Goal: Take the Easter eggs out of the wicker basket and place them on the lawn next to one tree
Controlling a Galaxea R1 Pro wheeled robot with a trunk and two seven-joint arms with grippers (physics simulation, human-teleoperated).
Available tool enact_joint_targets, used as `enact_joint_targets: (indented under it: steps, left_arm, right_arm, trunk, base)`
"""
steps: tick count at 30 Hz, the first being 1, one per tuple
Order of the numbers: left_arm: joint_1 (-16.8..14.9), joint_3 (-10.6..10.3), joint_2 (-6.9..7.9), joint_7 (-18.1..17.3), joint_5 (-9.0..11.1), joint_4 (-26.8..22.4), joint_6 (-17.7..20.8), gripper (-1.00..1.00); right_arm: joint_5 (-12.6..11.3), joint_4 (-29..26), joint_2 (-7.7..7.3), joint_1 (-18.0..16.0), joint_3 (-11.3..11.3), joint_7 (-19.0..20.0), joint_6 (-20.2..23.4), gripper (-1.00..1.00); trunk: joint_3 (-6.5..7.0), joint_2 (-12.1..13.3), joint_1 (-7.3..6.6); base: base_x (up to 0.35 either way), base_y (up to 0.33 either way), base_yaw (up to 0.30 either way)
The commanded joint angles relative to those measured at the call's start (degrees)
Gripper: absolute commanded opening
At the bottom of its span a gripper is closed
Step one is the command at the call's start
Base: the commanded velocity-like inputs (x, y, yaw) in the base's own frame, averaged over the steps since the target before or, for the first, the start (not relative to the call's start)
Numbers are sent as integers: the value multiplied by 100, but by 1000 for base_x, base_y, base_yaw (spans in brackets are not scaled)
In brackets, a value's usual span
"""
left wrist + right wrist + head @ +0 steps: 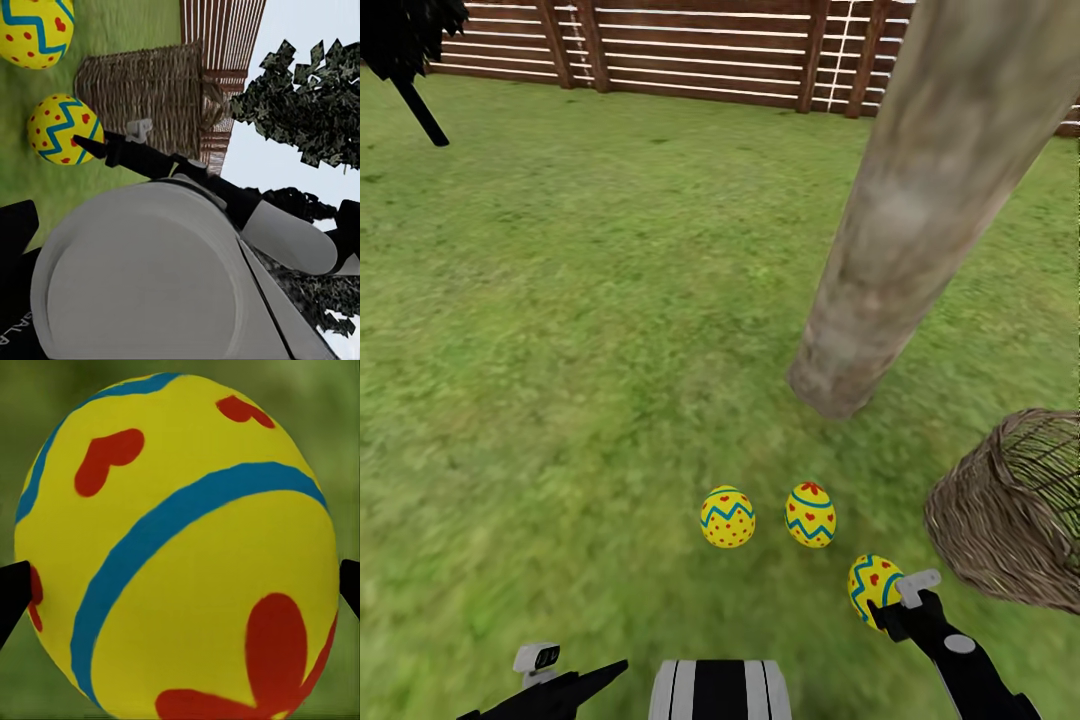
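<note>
**Third egg in your right claw, two on the grass by the trunk**

Your right claw (887,600) is clamped on the third egg (873,588): in the right wrist view that egg (176,547) sits between the two dark fingertips (11,596), one touching each flank, grass blurred behind it. From the head view you hold it low over the lawn (560,330), just to the right of the other two eggs and near the basket.

The dotted egg (727,517) and the heart egg (810,514) lie side by side on the grass, close but apart, just in front of the foot of the tree (900,230). Its pale trunk rises from the grass and leans up toward the top right of the head view.

The basket (1010,520) stands upright at the right edge, its open mouth facing up, near the held egg. You cannot see fully into it from here.

Your left claw (575,690) sits low at the bottom of the head view, over bare grass; whether its fingers are apart or together cannot be told. The left wrist view looks across the robot's grey body at the right arm (225,191), two eggs and the basket (142,90).

A brown slat fence (690,50) runs along the far side, with a dark tree (405,45) at the top left.
</note>
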Motion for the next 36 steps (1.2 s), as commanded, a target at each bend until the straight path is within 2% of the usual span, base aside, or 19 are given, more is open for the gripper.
enact_joint_targets:
  steps: [1,29,32,36]
  left_arm:
    - [-3,-23,7,-4,45,2,60,100]
    - [-3,-23,7,45,45,2,60,100]
    - [-3,-23,7,49,45,2,60,100]
    - [-3,-23,7,49,45,2,60,100]
  right_arm:
    - [58,30,6,0,-27,54,21,100]
    - [23,-90,6,-2,-35,136,4,100]
    - [23,-328,12,-1,-56,170,3,100]
    - [21,-675,50,-2,-98,478,17,100]
  trunk:
    - [19,1,-2]
    - [639,38,-74]
    - [706,42,-82]
    - [795,48,-92]
  base:
    - [0,0,0]
    - [0,0,0]
    - [0,0,0]
    - [0,0,0]
